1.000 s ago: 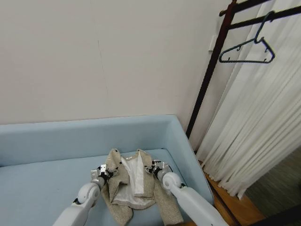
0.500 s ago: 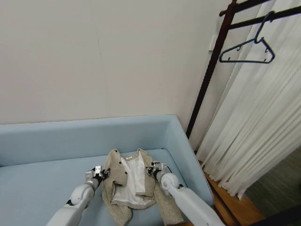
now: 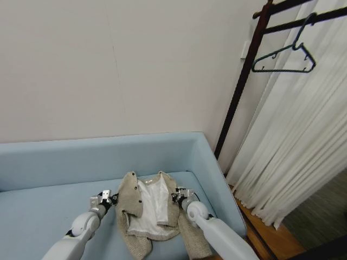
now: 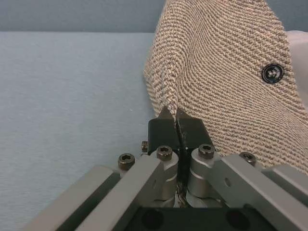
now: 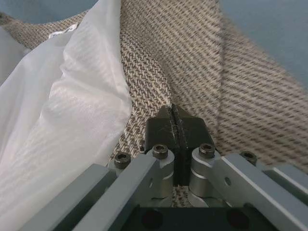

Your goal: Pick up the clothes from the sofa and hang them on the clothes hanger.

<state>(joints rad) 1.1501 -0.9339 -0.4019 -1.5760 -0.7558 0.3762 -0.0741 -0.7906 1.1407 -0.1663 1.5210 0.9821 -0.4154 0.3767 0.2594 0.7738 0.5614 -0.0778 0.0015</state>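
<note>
A beige tweed jacket (image 3: 149,208) with a white lining lies open on the light blue sofa (image 3: 49,211), near its right end. My left gripper (image 3: 106,195) is shut on the jacket's left front edge; in the left wrist view the fingertips (image 4: 174,116) pinch a fold of tweed (image 4: 216,82) beside a black button (image 4: 273,73). My right gripper (image 3: 179,194) is shut on the right front edge, its pads (image 5: 174,114) clamping tweed next to the white lining (image 5: 62,110). A dark hanger (image 3: 284,57) hangs on the rack's rail at the upper right.
The dark clothes rack (image 3: 238,86) stands just right of the sofa's arm, its post slanting up to the top right corner. White curtains (image 3: 298,146) hang behind and right of it. A wooden floor strip (image 3: 260,227) shows beside the sofa. A plain wall rises behind.
My left gripper has moved out to the left and shut on its edge of the jacket. The right gripper has stayed almost in place.
</note>
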